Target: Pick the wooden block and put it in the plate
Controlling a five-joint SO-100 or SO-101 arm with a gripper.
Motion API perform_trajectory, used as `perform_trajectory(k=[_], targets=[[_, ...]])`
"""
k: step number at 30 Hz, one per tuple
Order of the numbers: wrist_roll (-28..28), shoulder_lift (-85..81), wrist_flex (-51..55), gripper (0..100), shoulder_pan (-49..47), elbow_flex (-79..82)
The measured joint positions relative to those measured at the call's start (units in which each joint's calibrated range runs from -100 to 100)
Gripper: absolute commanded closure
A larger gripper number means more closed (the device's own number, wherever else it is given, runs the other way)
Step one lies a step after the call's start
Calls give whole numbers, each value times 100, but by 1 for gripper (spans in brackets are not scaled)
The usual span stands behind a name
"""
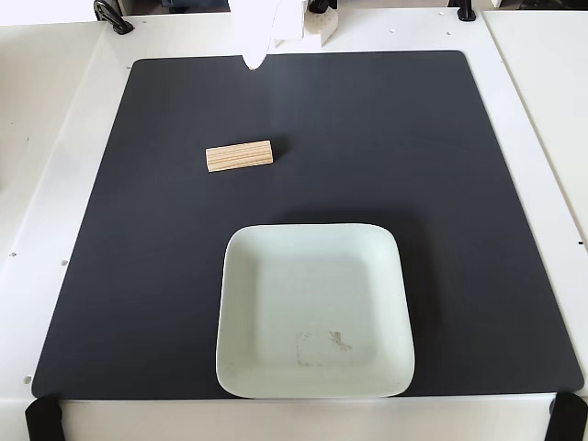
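The wooden block (pixel 240 156) is lying crosswise, nearer and slightly left of the end effector (pixel 254 61), whose jaw state I cannot tell.

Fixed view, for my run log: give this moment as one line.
block: wooden block flat on black mat, untouched | plate: empty, nearer camera | gripper: top edge, above mat, holding nothing | stage: pre-grasp

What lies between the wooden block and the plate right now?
Nothing: in the fixed view only bare black mat separates the wooden block from the plate, which sits empty nearer the camera.
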Motion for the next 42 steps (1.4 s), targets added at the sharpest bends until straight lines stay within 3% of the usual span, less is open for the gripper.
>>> perform_trajectory(k=[5, 10, 14, 33, 42], targets=[[-261, 1174, 0, 97, -48, -834], [-271, 1838, 0, 83, 87, -1142], [-224, 2025, 0, 77, 299, -1159], [203, 2926, -60, 77, 840, -1168], [214, 3216, -595, 77, 917, -1098]])
